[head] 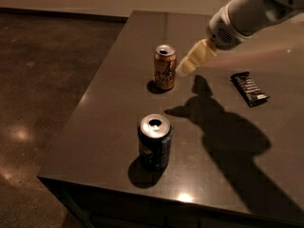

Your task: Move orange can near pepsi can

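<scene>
The orange can [165, 67] stands upright on the dark table [109, 113], toward the back middle. The pepsi can [155, 141] stands upright nearer the front edge, well apart from the orange can. My gripper [189, 63] hangs just to the right of the orange can, at about the height of its upper half, with a small gap between them. The white arm reaches in from the upper right.
A dark flat packet [250, 88] lies on the table to the right of the gripper. The arm casts a large shadow over the table's right half. The table's left and front edges drop to a brown floor [42, 103].
</scene>
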Robot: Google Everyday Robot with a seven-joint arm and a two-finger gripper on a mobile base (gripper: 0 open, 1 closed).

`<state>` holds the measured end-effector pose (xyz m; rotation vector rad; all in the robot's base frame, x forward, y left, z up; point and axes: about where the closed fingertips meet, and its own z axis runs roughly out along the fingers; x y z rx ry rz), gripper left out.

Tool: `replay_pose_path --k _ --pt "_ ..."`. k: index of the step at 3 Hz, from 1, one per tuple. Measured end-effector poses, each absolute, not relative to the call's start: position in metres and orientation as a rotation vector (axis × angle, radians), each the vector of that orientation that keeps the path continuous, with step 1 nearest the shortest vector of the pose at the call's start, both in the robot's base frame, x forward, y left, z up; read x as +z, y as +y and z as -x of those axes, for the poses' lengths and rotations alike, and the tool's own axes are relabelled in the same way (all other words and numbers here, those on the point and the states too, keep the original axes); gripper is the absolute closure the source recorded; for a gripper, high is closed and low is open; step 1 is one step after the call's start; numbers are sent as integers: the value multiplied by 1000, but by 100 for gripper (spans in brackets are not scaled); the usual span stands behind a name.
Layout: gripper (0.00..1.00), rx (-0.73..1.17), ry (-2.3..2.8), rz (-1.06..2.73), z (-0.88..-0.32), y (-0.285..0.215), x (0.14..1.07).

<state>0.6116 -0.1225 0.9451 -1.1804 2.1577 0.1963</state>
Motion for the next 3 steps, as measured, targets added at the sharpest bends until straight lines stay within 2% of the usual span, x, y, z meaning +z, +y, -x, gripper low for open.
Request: replay_pose_path --k 3 --pt "0 358 2063 1214 -642 -69 920"
